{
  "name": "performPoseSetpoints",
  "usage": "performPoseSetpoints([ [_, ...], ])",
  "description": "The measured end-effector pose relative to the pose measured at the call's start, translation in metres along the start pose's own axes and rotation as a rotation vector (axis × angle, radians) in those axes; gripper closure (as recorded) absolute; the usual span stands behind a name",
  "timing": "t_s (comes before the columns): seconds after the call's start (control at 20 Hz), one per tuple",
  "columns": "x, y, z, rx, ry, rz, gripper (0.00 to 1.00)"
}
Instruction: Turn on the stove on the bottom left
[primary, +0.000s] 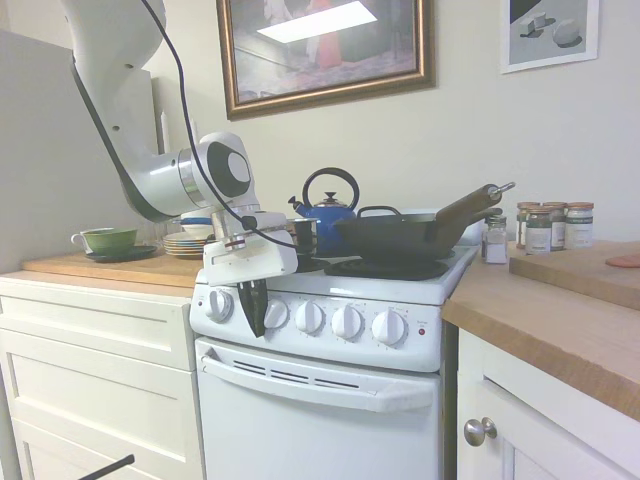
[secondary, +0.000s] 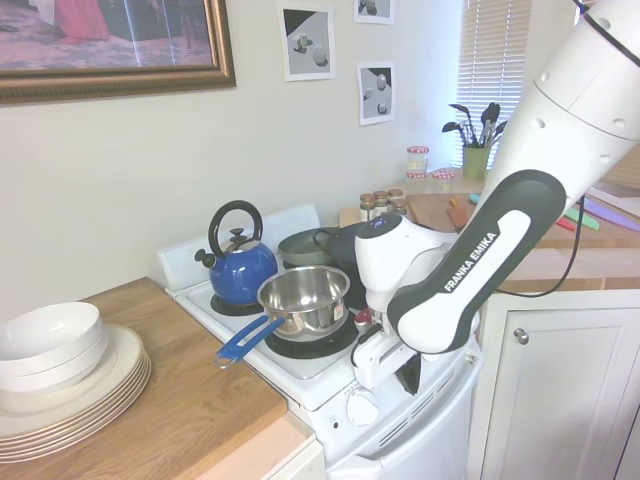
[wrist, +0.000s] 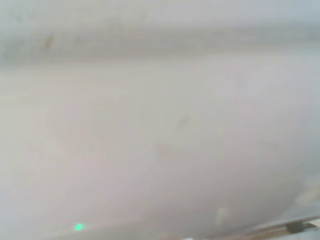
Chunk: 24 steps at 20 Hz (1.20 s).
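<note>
Standing in the kitchen: the white arm reaches down over the front edge of the stove (primary: 330, 330)
Stove: white range between a white drawer cabinet (primary: 95, 370) with a wooden surface (primary: 110, 268) and another wooden surface (primary: 560, 320) on the far side
Knobs: five round white knobs in a row along the front panel, a small red light (primary: 421, 331) past the last one
Hand: the hand (primary: 254, 322) points straight down in front of the panel, its dark fingers (primary: 257, 308) hanging over the gap between the first knob (primary: 219, 304) and the second knob (primary: 276, 314)
Hand state: fingers look pressed close together with nothing seen between them; whether they touch a knob I cannot tell
Second exterior view: the hand (secondary: 408, 375) is mostly hidden behind the arm's wrist; one knob (secondary: 362, 408) shows just below it
Burners: a blue kettle (primary: 329, 212) at the back, a steel saucepan (secondary: 303, 298) with a blue handle at the front, a dark wok (primary: 400, 236) with a long handle beside them
Oven door: white handle (primary: 320, 385) runs across below the knobs
Left surface: green cup (primary: 108, 239) on a saucer, stack of plates (primary: 185, 244)
Right surface: spice jars (primary: 550, 226) against the wall
Wrist view: blurred pale surface only, nothing to make out
</note>
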<state>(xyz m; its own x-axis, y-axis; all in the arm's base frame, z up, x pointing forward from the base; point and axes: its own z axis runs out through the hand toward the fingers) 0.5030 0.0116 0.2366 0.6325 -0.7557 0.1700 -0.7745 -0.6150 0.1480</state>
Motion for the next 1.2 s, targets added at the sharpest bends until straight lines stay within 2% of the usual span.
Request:
performPoseSetpoints([
  [0.45, -0.014, 0.013, 0.002, 0.036, -0.008, -0.023, 1.0],
  [1.2, -0.043, 0.078, -0.059, 0.139, 0.012, 0.029, 1.0],
])
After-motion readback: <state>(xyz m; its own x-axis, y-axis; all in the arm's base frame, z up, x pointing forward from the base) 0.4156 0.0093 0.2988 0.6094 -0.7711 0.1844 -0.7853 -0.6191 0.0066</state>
